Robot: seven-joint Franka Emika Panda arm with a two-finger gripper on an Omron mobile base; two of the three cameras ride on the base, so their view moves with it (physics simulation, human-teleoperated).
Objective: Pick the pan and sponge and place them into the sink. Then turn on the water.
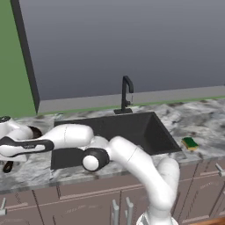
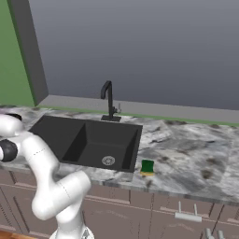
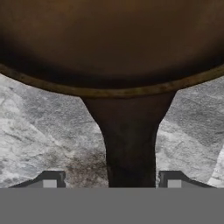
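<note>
The pan fills the top of the hand view, dark with a reddish-brown inside, resting on the marbled counter. Its short black handle runs down between my fingertips. My gripper is open and straddles the handle, with a gap of counter showing on each side. In the left base view a sliver of the pan shows behind my hand, left of the sink. The sponge, yellow with a green face, lies on the counter right of the sink; the right base view shows the sponge near the counter's front edge. No water falls.
A slim black gooseneck faucet stands behind the basin, also seen from the right. A round metal drain sits in the basin floor. My arm stretches across the drainboard. Cabinet fronts with handles run below the counter.
</note>
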